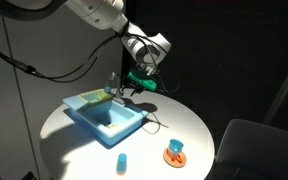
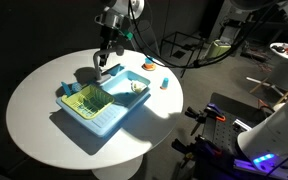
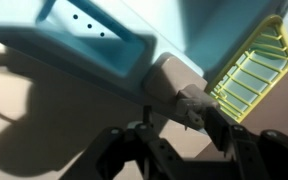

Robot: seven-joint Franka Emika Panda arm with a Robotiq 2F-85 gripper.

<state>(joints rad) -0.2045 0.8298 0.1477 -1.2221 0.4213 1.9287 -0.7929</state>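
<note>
Hand [image 2: 104, 58] hangs above one long edge of the light blue rectangular plastic tub [image 2: 112, 122]. The tub sits mid round white surface [image 2: 29, 110], with a yellow-green slatted plastic rack [image 2: 84, 100] in one end. In the wrist view I see a pale grey piece [image 3: 184, 100] at my fingertips, but the fingers are open, not clamped on it.
</note>
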